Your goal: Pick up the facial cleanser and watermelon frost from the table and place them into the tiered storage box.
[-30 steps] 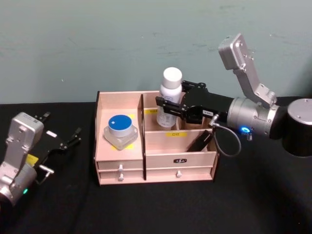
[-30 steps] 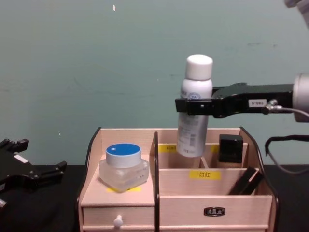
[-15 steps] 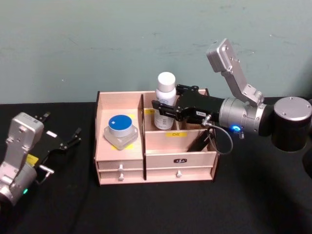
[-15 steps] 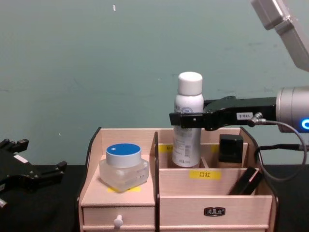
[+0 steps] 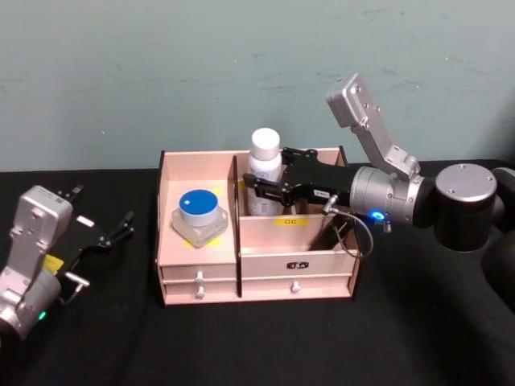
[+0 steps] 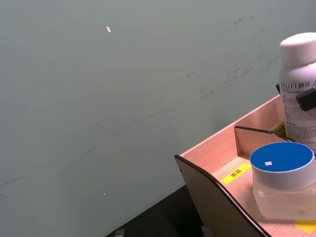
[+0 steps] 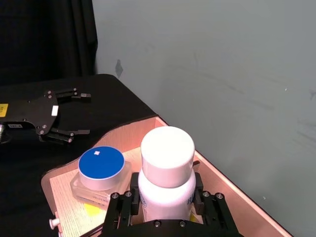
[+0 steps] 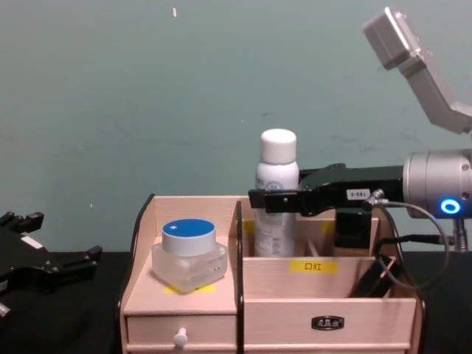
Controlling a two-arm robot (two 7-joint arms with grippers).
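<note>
Right gripper [image 5: 259, 187] fingers clamped on white bottle [image 8: 276, 193]: white cap above fingers, printed label, base below in tiered storage box [image 8: 324, 310] rear compartment. Left gripper [image 5: 113, 232] fingers spread, empty.

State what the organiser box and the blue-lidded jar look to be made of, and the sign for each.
Organiser box: thin pale wood board, matt, with visible grain and dark cut edges. Blue-lidded jar: clear body, probably plastic or glass, since you see through it; the lid looks like smooth plastic.

Right gripper [image 5: 259, 186] reaches leftward, fingers clamped; left gripper [image 5: 121, 229] rests low, fingers spread.
</note>
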